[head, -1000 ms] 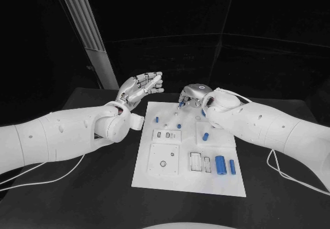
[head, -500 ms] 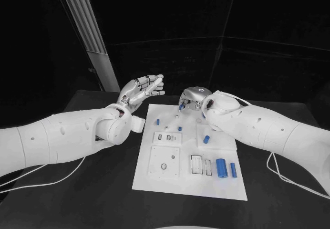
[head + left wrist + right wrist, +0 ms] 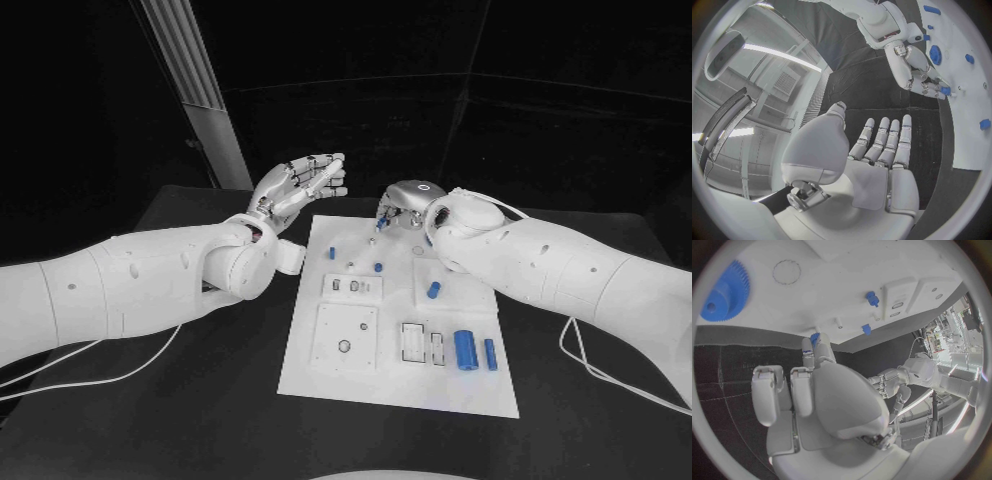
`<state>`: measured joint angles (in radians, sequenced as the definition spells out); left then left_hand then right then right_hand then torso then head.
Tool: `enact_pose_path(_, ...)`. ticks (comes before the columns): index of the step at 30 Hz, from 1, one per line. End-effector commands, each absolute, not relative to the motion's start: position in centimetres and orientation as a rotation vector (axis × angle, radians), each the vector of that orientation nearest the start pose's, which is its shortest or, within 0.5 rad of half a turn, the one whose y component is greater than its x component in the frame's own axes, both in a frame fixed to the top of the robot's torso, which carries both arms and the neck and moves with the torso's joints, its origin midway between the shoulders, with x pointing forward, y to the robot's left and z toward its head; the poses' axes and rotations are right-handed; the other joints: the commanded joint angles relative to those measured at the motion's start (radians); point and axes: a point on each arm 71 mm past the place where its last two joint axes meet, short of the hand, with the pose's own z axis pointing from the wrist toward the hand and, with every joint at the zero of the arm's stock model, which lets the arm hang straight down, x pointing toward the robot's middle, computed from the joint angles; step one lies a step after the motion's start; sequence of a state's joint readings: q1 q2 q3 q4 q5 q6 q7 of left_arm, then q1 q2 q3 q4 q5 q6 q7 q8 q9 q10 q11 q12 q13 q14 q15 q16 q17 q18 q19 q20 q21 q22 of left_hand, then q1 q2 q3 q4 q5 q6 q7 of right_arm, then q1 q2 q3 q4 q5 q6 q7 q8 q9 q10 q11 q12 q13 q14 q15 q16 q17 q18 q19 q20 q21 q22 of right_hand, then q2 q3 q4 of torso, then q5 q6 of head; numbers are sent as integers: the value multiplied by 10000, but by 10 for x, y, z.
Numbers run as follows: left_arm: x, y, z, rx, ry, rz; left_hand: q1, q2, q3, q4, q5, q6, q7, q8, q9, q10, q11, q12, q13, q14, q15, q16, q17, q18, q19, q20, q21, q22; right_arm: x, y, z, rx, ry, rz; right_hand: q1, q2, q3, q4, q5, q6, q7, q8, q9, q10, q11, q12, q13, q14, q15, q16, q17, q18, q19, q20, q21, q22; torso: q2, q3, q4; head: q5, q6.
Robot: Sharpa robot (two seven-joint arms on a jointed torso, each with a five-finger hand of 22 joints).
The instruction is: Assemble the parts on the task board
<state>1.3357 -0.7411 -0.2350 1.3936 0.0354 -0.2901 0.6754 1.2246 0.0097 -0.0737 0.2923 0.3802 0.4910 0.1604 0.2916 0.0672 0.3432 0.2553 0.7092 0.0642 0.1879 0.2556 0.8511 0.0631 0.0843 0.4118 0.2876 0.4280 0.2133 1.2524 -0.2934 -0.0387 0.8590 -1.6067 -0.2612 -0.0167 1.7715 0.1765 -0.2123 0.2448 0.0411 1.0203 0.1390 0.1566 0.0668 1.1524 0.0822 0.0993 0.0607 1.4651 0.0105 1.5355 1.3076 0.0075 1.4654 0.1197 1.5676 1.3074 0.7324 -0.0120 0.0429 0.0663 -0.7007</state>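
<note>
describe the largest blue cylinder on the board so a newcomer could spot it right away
Start at the white task board in the middle of the black table, then go to its near right area. The large blue cylinder lies there, between a white slotted block and a thinner blue pin. It is clearly the thickest and longest of the blue parts.

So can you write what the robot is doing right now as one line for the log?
left hand: raised, holds nothing | right hand: pinches small blue part over far edge of task board | blue gear: on board
</note>
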Motion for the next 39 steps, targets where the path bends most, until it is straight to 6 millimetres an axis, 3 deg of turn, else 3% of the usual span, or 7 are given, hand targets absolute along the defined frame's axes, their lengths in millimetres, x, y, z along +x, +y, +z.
enact_pose_path(1,507,201,-152,-7314,10648,-17348,5,105,35,2,-19,-63,1313,33,-11,-14,34,-41,-5,-51,5,-58,7,97,-72,21,-11,-15,584,-89,-185,-3709,16039,5088,53,12,-16,72,61,11,29,63,9,-21,58,-42,-5,720,93,51,525,-75,1054,69,32,2634,-14,-3,-5,12,-25)
enact_pose_path(39,508,200,-151,-7288,10655,-17395,21,121,32,1,-14,-97,1315,35,-15,-29,37,-49,-6,-67,9,-64,8,92,-88,21,-14,-17,590,-85,-187,-3610,15945,4929,123,-39,-7,92,62,-29,48,-36,4,-82,91,-199,-6,727,124,61,574,-75,1054,99,32,2634,-15,-12,-20,77,38)
